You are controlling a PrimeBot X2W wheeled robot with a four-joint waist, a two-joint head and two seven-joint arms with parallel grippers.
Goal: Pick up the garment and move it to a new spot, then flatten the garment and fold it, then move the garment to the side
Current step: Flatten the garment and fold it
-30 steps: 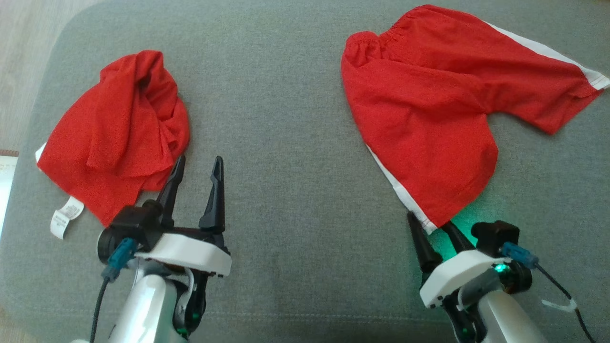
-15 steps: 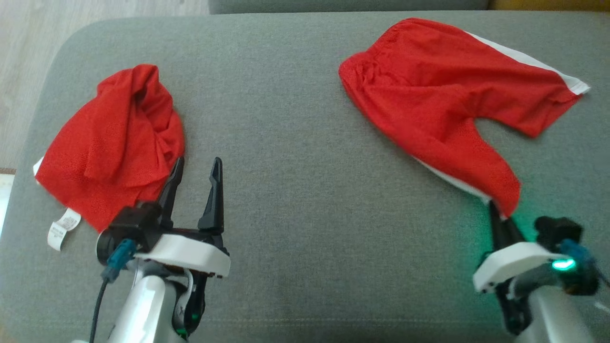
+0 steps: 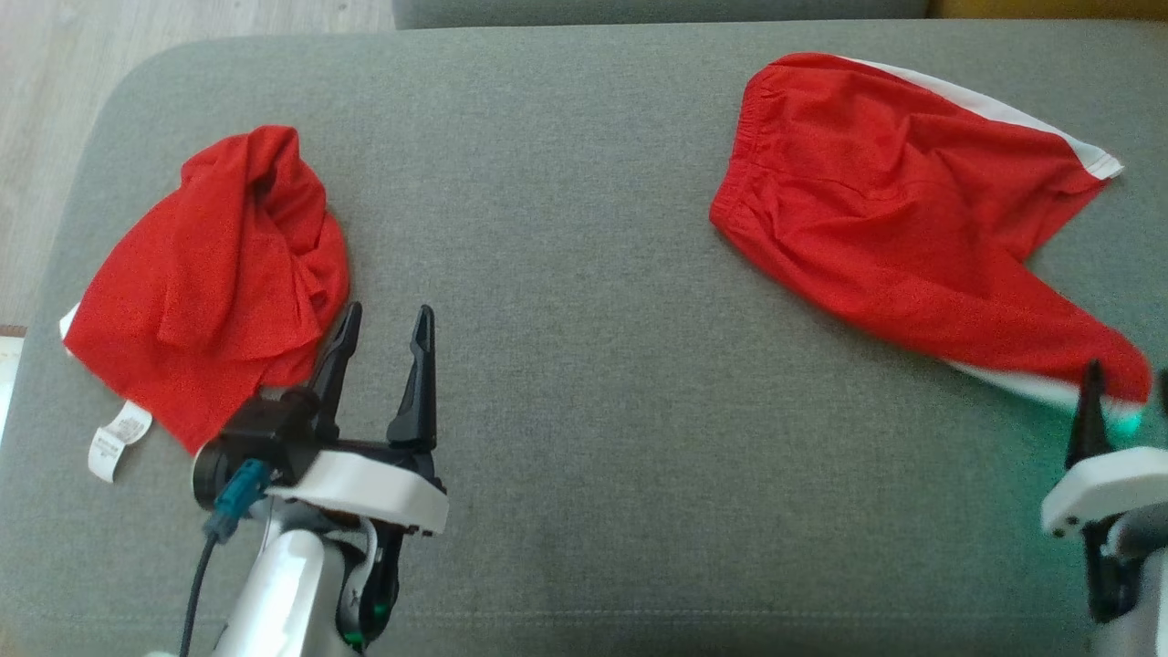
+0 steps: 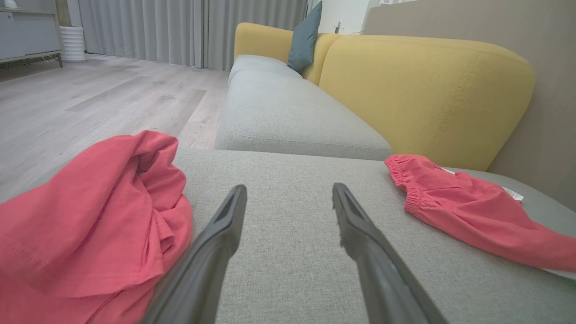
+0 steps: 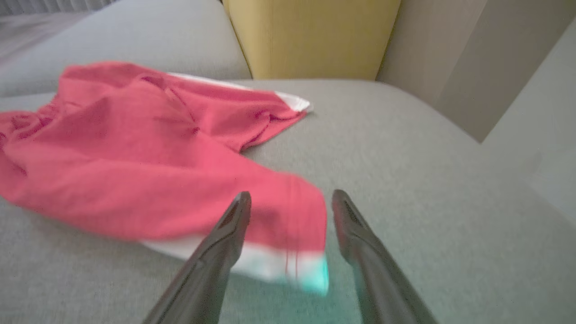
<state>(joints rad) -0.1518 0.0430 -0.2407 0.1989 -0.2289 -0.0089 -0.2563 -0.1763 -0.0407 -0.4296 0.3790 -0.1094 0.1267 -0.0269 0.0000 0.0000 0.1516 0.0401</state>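
Red shorts (image 3: pixel 894 228) lie stretched toward right claw (image 5: pixel 291 198), fingers apart astride the hem (image 5: pixel 270 265), probably for flattening; left claw (image 3: pixel 388 315) spread wide, idle beside crumpled shirt (image 3: pixel 210 274).

In the head view my right jaws are cut off by the right edge: one finger (image 3: pixel 1088 415) shows in full, the other only as a sliver. The hem (image 5: pixel 279 265) of the shorts (image 3: pixel 894 228) lies between them, smeared in the right wrist view, so I cannot tell whether it touches either finger. The label (image 3: pixel 116 440) by the other garment (image 3: pixel 210 292) is too small to read.
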